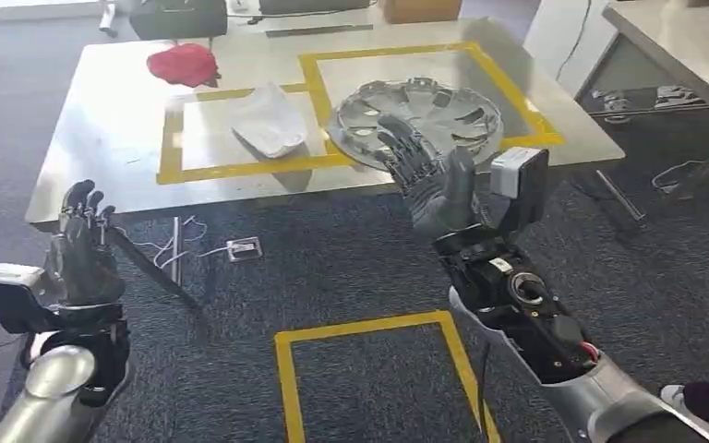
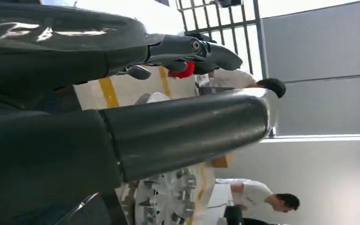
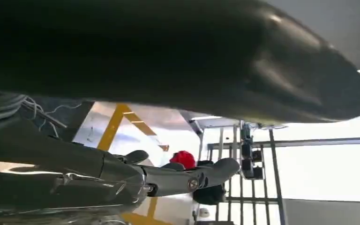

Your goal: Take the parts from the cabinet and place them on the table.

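Note:
A silver wheel cover [image 1: 417, 118] lies on the steel table [image 1: 111, 129] inside a yellow-taped frame, and it also appears in the left wrist view [image 2: 166, 199]. A white part [image 1: 269, 121] sits in the smaller taped frame to its left. A red part [image 1: 183, 64] lies near the table's far left. My right hand [image 1: 429, 180] is raised in front of the table's near edge, just below the wheel cover, fingers spread and holding nothing. My left hand [image 1: 81, 247] stands upright by the table's near left corner, fingers apart and empty.
A yellow-taped square [image 1: 378, 378] marks the dark carpet between my arms. A cable and a socket box [image 1: 243, 247] lie under the table. Another table [image 1: 692, 46] stands at the right. Two people [image 2: 258, 197] appear in the left wrist view. A dark chair back stands behind the table's far edge.

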